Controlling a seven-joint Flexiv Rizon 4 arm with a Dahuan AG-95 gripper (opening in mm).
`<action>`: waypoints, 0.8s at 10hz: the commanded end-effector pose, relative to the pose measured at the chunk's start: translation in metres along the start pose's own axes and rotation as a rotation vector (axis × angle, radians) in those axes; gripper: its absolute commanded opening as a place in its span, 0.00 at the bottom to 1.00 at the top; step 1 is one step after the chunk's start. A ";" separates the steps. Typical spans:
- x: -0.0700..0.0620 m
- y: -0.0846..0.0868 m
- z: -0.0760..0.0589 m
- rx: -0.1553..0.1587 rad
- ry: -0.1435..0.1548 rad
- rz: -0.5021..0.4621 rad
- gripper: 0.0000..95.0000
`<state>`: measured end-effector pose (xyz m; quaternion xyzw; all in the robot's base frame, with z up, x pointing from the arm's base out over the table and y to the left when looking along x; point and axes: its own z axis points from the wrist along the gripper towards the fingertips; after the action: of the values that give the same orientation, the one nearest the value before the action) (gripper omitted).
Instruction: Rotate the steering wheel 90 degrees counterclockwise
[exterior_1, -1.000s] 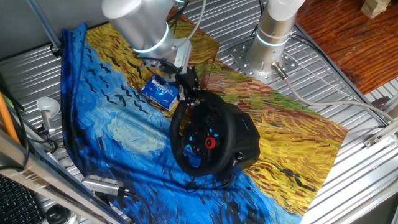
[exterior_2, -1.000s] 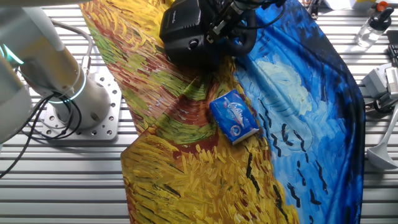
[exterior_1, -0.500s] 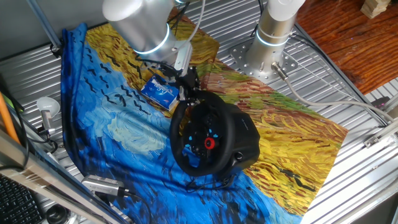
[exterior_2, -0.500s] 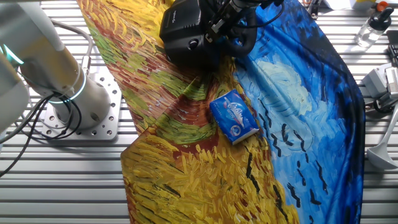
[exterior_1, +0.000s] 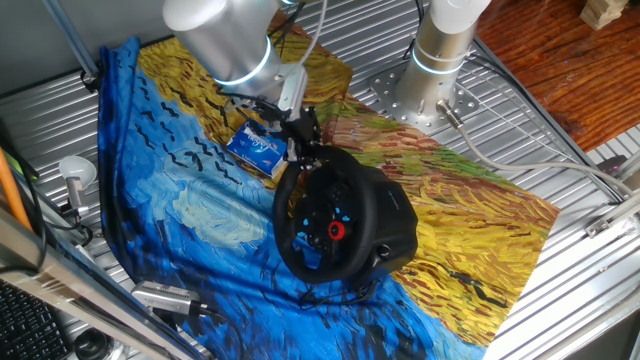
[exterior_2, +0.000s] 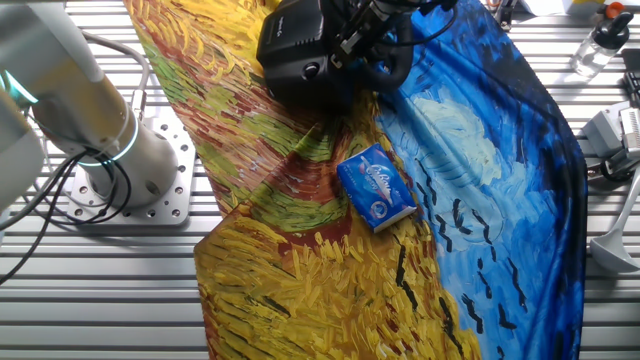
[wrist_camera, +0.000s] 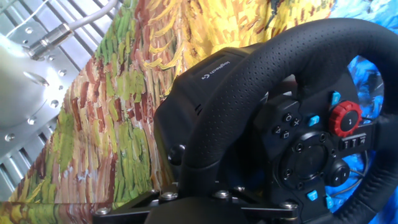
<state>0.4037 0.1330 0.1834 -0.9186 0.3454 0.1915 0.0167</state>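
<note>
Gripper at the rim of the steering wheel (exterior_1: 327, 225)

The bench (exterior_1: 560, 290) carries a painted cloth (exterior_1: 190, 200); the wheel stands at its middle, a blue-and-white box (exterior_2: 377, 187) nearby. The fingers (exterior_1: 302, 135) sit at the upper rim; whether clenched, I cannot tell. Best to follow the rim's arc, not pull straight. A bottle shows.
</note>
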 end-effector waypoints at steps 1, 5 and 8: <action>0.001 -0.001 0.001 0.001 -0.003 0.001 0.00; 0.001 -0.001 0.000 -0.002 -0.001 -0.012 0.20; 0.001 -0.002 0.001 0.003 -0.005 -0.014 0.60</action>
<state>0.4058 0.1358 0.1809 -0.9196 0.3407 0.1940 0.0230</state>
